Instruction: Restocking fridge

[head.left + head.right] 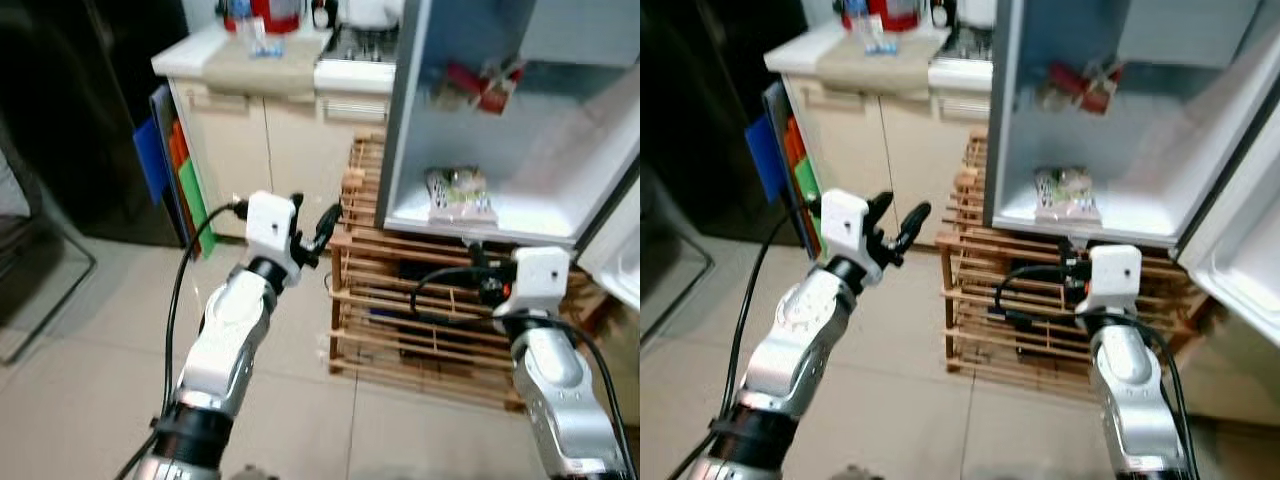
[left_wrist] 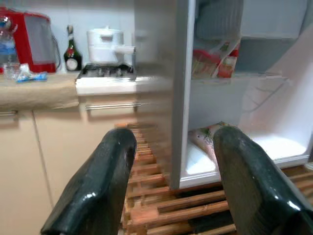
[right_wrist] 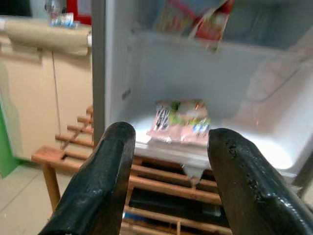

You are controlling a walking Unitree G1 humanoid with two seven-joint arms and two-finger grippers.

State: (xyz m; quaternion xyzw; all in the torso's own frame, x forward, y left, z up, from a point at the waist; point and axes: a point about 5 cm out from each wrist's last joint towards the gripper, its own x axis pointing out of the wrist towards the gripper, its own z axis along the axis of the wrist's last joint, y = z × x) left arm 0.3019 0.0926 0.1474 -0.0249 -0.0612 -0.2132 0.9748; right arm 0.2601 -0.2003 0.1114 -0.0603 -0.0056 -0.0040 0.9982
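We face the open fridge [image 1: 400,150], which stands on a wooden rack [image 1: 400,330]. A packet [image 1: 458,195] lies on its lower shelf and red packets [image 1: 480,85] sit on the shelf above, so some stock is in. Our right end effector [image 3: 166,147] points at the lower packet, fingers spread, empty. Our left end effector [image 1: 315,232], also spread and empty, is raised near the fridge's side, probably freed for the next item.
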